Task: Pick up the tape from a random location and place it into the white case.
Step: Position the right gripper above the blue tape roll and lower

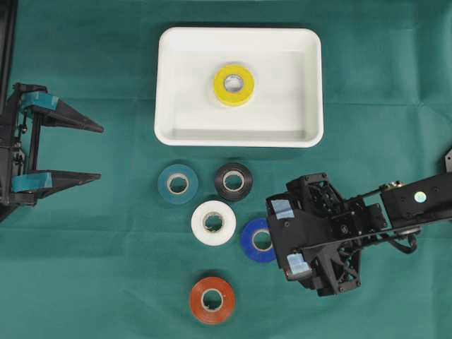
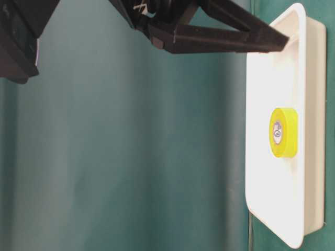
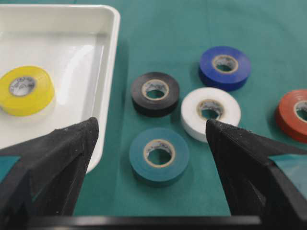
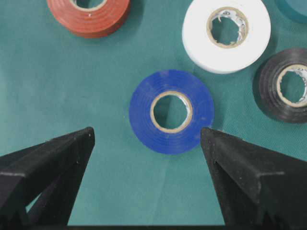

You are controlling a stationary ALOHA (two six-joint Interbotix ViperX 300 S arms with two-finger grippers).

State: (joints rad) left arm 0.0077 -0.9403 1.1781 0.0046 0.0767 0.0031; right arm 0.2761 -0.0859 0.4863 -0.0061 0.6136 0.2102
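The white case (image 1: 168,85) lies at the back middle with a yellow tape roll (image 1: 234,84) inside it. Five rolls lie on the cloth in front of it: teal (image 1: 177,183), black (image 1: 233,181), white (image 1: 213,222), blue (image 1: 258,240) and red (image 1: 212,299). My right gripper (image 4: 147,132) is open and empty. It hangs just right of the blue roll (image 4: 171,111), and its right fingertip overlaps that roll's edge in the wrist view. My left gripper (image 1: 100,152) is open and empty at the far left, facing the teal roll (image 3: 159,154).
Green cloth covers the whole table. The case's rim (image 3: 111,57) is close to my left gripper's left finger in the wrist view. The table-level view shows the case (image 2: 261,172), the yellow roll (image 2: 284,132) and one finger of my right gripper.
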